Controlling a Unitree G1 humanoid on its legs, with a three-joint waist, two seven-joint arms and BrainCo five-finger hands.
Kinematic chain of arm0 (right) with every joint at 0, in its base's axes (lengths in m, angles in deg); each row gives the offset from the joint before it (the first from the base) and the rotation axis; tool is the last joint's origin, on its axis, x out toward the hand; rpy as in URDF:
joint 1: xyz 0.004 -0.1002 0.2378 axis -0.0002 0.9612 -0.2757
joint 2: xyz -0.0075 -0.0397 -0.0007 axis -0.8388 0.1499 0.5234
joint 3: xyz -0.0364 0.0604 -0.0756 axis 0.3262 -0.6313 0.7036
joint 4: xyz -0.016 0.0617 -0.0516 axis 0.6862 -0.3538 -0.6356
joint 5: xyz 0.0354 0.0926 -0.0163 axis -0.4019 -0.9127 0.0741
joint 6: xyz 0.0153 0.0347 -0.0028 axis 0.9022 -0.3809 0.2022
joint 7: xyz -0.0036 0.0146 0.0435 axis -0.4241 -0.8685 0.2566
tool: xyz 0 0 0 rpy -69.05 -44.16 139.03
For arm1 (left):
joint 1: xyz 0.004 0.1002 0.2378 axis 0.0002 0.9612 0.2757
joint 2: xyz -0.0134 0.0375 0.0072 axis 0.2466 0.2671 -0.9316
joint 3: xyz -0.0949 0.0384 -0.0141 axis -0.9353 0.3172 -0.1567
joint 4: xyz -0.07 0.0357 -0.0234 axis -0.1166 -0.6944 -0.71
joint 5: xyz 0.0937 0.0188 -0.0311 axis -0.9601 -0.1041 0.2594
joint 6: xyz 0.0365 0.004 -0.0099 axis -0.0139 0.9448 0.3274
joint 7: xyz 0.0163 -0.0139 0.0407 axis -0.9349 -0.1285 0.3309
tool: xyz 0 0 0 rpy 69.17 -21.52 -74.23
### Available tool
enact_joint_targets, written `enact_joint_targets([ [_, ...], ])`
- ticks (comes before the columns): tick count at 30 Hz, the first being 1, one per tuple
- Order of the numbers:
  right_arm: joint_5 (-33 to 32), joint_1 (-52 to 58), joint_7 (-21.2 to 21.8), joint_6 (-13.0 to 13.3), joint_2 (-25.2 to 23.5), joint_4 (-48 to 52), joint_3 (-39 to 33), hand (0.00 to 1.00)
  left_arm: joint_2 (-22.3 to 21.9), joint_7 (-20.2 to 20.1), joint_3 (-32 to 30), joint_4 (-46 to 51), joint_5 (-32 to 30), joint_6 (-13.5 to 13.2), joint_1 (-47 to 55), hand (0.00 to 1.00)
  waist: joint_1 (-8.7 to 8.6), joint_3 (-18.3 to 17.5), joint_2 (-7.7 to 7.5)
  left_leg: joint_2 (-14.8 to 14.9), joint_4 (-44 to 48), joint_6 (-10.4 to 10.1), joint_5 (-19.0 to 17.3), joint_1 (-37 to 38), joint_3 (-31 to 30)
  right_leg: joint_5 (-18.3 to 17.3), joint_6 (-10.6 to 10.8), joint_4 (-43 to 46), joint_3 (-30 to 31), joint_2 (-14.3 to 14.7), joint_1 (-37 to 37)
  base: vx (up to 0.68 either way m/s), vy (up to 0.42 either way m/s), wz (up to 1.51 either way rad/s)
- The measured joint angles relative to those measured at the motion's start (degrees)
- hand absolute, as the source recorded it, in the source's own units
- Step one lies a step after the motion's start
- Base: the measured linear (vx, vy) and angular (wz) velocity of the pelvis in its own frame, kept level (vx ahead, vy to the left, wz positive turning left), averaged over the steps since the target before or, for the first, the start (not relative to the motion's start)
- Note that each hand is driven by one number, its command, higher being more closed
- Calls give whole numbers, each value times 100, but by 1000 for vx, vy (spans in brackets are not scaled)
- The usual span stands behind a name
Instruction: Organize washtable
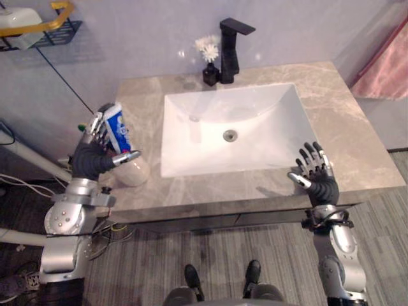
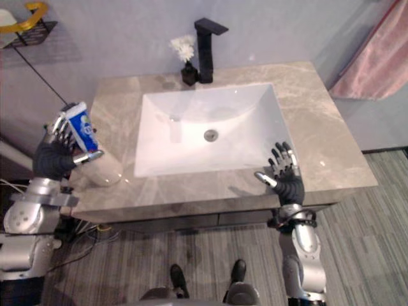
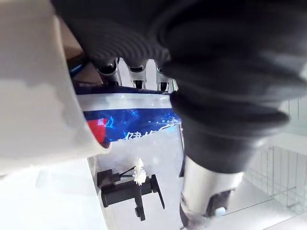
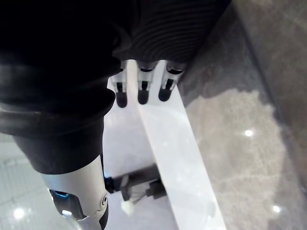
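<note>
Left eye view: grey marble washtable (image 1: 331,121) against a pale wall, white basin (image 1: 255,115) sunk in it, black faucet (image 1: 231,51) and small flower vase (image 1: 209,67) at the back. Left hand (image 1: 92,156) open around a blue-and-white tube (image 1: 116,127), loose between fingers and thumb, with a white cup (image 1: 132,171) just under the thumb tip. Right hand (image 1: 319,175) released, fingers straight, beside the basin's front corner; contact with the marble not readable.

Right eye view: cup close to the counter's edge. Risks as judged:
- knocking the cup over or off with thumb or tube end during lowering;
- missing the cup through a tilted tube;
- slipping of the smooth tube from a shallow pinch.

Left wrist view: tube lying across the fingers (image 3: 136,74), cup wall blocking much. Tube's lower end hidden inside the cup.

Right wrist view: fingertips (image 4: 143,93) straight above the basin rim, nothing held.
</note>
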Motion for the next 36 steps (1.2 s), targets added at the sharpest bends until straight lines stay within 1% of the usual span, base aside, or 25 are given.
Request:
enact_joint_targets([
  [6,0,47,0,-1,0,0,1,0,0,34,14,0,0,5,7,0,-16,-4,6,0,0,0,0,68,0,0,0,0,-1,0,70,0,0,0],
  [8,-1,95,1,-1,0,-1,1,0,0,102,14,2,0,5,6,0,-26,-10,13,0,0,0,0,76,-1,0,0,0,-4,1,78,0,0,0],
  [13,-2,111,0,-5,0,-1,0,0,0,157,-12,237,1,1,-43,0,-51,-70,63,-1,0,1,2,88,-12,2,-1,0,-16,0,99,0,0,0],
  [15,-8,108,0,-4,0,-2,-1,0,0,264,-148,286,0,-2,-113,0,-56,-134,124,-1,0,1,3,98,-39,2,-1,0,-37,1,123,13,2,5],
  [17,-66,111,-2,-5,3,-3,-6,0,0,396,-364,319,-4,-25,-305,0,-61,-148,147,2,0,1,4,142,-55,2,-1,0,-62,5,179,3,1,6],
  [20,-105,107,0,-4,4,-3,-6,0,32,573,-653,324,-21,-172,-642,0,-57,-235,177,-4,-1,1,4,166,-76,2,-1,-2,-85,-1,217,-14,6,4],
  [22,-107,108,0,-4,4,-3,-8,0,253,758,-804,324,-101,-268,-819,0,-56,-244,180,1,-2,1,4,166,-95,2,-2,-3,-104,2,228,-21,4,4],
  [25,-112,115,0,-4,4,-3,-51,0,433,888,-923,324,-100,-294,-951,0,-47,-280,189,3,-2,1,5,166,-99,3,-5,-3,-107,4,229,0,0,0],
  [27,-114,119,0,-3,5,-3,-61,0,544,904,-945,324,-95,-398,-957,0,-35,-412,210,0,-2,1,5,170,-99,3,-5,-3,-108,1,233,0,0,0],
  [29,-115,119,0,-2,5,-4,-67,0,653,867,-1006,324,-53,-406,-959,0,-34,-480,217,0,-1,1,7,175,-104,3,-5,-2,-108,2,237,17,4,0],
  [30,-115,120,0,-2,5,-4,-89,0,747,850,-1025,325,14,-439,-959,100,-29,-494,220,-1,-1,-1,11,185,-108,3,-5,-2,-110,1,249,0,0,0],
  [32,-114,120,0,-2,6,-3,-151,0,813,744,-1026,337,83,-477,-958,100,-10,-503,225,-3,-1,1,12,202,-112,3,-5,-2,-114,-1,268,0,0,0],
  [33,-114,119,0,-1,9,-4,-200,0,838,626,-1023,401,202,-481,-925,100,5,-503,224,-4,-1,1,12,231,-120,3,-4,-2,-118,-2,298,0,0,0],
  [36,-113,115,0,3,18,-3,-286,0,844,325,-983,996,473,-500,-500,100,7,-506,224,-4,-1,1,12,280,-126,1,-5,-3,-126,-6,350,-2,2,1],
])
